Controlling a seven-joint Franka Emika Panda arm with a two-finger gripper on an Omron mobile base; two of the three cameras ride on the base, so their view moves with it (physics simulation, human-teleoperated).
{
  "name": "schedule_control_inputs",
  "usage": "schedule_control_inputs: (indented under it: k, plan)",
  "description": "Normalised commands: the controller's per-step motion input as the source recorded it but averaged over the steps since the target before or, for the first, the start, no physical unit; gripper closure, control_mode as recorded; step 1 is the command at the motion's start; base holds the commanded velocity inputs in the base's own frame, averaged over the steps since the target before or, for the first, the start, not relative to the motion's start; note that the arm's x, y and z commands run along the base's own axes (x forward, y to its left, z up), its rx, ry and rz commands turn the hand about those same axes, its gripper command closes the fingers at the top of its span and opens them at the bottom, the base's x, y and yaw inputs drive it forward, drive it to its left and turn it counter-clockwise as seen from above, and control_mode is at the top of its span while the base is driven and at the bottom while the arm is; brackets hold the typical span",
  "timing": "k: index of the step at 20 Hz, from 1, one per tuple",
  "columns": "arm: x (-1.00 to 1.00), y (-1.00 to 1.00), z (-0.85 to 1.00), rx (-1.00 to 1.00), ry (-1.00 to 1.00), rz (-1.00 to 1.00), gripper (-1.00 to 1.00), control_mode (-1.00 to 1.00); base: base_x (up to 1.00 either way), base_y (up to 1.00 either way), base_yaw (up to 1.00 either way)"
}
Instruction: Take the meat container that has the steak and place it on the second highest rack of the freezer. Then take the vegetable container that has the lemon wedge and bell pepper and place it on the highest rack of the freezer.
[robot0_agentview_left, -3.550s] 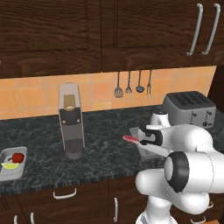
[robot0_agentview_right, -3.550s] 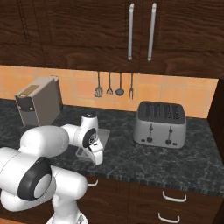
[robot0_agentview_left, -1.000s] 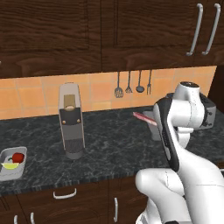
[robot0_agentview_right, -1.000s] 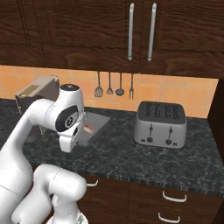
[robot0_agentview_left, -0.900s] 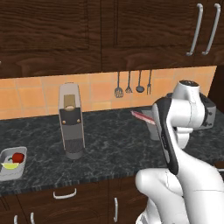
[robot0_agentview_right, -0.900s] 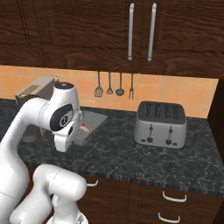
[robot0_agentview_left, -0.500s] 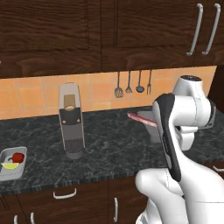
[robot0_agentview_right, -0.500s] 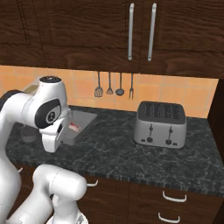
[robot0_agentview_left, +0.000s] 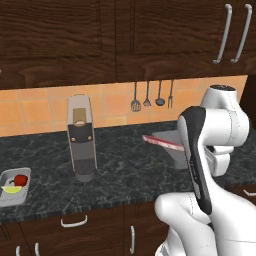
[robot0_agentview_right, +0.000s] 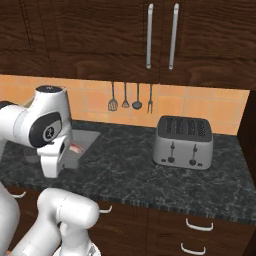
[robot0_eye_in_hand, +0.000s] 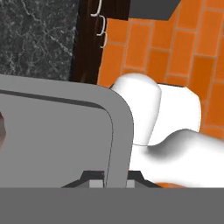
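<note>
**A:** Where is the grey rectangular meat tray (robot0_agentview_left: 169, 142) sitting right now?

**B:** It is hanging in the air above the dark speckled stone bench (robot0_agentview_left: 125, 170), off its surface, partly hidden behind the white arm in the left base view. The thin red slab of steak (robot0_agentview_left: 161, 142) is lying in it, one end poking out past the tray's edge toward the left.

**A:** And the fingers (robot0_eye_in_hand: 110, 178)?

**B:** In the hand view they are pinching together on the tray's rounded grey rim, one dark tip on each side of the wall.

**A:** What is the right base view giving?

**B:** The tray (robot0_agentview_right: 80, 141) is showing just beside the arm's big white joint, with a sliver of red in its middle.

**A:** Where is the other container?

**B:** The small grey vegetable tray (robot0_agentview_left: 13, 186) is resting at the far left of the bench, well apart from the arm. A rounded red bell pepper piece (robot0_agentview_left: 20, 179) and a yellow-green lemon wedge (robot0_agentview_left: 11, 188) are lying inside it, touching or nearly so.

**A:** Anything else on the bench?

**B:** A tall grey coffee machine (robot0_agentview_left: 81, 137) is standing between the two trays, and a silver four-slot toaster (robot0_agentview_right: 182, 141) is sitting to the right.
</note>
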Motion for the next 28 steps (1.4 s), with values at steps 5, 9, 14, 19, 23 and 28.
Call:
schedule_control_inputs:
  k: [5,9,14,19,23,28]
  plan:
    - [0.0,0.04,0.14,0.0,-0.03,-0.01,1.0,-1.0,0.0,0.0,0.0]
    - [-0.04,0.03,0.48,0.0,-0.12,0.0,1.0,-1.0,0.0,0.0,0.0]
    - [-0.25,0.0,0.2,0.0,-0.12,0.0,1.0,-1.0,0.0,0.0,0.0]
    - [0.0,0.0,0.0,0.0,0.0,0.0,1.0,1.0,-0.46,0.04,0.0]
    - [0.0,0.0,0.0,0.0,0.0,0.0,1.0,1.0,-0.22,0.67,-0.01]
    - [0.0,0.0,0.0,0.0,0.0,0.0,1.0,1.0,-0.11,0.98,0.44]
